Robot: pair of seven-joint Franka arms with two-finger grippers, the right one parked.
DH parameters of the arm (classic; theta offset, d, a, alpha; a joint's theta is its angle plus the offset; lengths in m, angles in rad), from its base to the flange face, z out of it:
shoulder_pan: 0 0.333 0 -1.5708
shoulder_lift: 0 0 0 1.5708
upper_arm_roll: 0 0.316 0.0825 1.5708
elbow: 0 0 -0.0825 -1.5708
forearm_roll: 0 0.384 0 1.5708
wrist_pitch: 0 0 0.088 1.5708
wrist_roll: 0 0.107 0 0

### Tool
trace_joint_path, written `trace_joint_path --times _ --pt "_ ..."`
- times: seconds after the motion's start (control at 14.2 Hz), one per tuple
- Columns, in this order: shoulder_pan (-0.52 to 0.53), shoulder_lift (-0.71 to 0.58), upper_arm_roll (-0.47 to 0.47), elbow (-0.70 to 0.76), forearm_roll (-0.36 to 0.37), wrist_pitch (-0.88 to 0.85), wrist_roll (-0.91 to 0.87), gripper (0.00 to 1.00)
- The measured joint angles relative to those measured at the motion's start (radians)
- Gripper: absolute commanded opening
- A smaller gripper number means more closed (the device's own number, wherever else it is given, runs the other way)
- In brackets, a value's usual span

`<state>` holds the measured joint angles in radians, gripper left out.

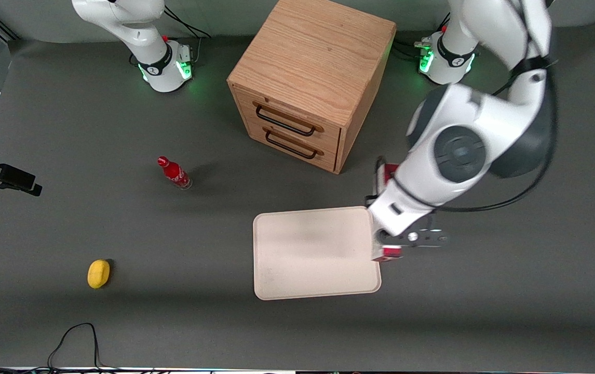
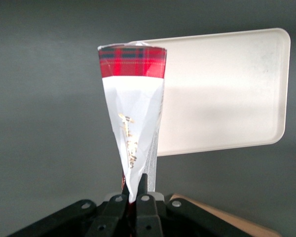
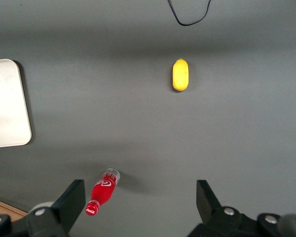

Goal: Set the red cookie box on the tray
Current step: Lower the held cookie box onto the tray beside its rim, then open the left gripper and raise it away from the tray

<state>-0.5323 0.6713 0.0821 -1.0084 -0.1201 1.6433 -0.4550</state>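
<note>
We held the box [image 2: 131, 118] pinched in our hand [image 2: 135, 190], raised above the tray's [image 1: 308, 280] edge at the working arm's end, not yet over its middle. To do this well, we judged we should carry it farther over the tray and lower it flat. The box was thin tartan-printed cardboard; the tray smooth, cream, low-rimmed, round-cornered.
</note>
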Motion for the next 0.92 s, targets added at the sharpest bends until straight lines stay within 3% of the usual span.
trace_joint_path --times 0.42,0.78,0.85,0.92 --pt "-0.019 0.183 0.015 -0.053 0.007 0.259 -0.041 0.00" --pt "-0.019 0.205 0.017 -0.158 0.037 0.359 -0.041 0.00" --pt "-0.019 0.204 0.018 -0.163 0.043 0.365 -0.041 0.20" --pt "-0.019 0.204 0.018 -0.171 0.047 0.383 -0.041 0.97"
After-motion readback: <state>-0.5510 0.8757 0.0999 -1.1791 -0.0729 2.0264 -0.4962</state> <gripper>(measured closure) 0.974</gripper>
